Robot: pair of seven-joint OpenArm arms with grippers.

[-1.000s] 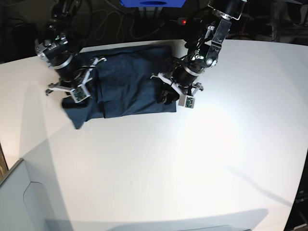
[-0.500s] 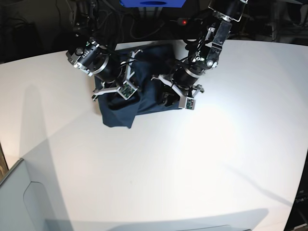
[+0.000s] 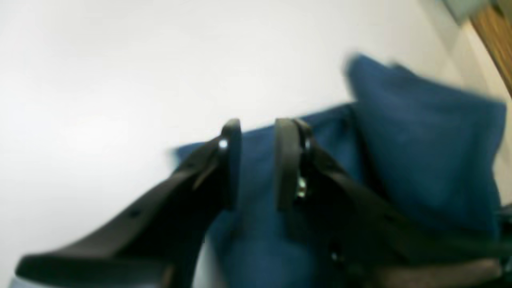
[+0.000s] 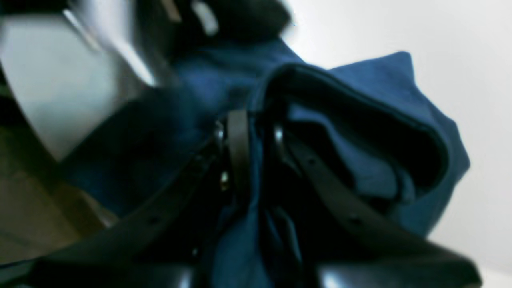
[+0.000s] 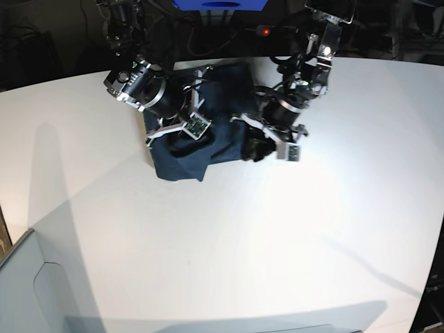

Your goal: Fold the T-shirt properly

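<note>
White table (image 5: 277, 236) | dark room | right claw (image 4: 256, 132) pinching T-shirt (image 5: 222, 132) | left claw (image 3: 258, 136) spread slightly

the dark navy t-shirt (image 5: 216, 132) lies bunched and partly folded on the white table.

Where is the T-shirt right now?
In the base view the T-shirt lies bunched at the table's far edge, between the right gripper and left gripper.
</note>
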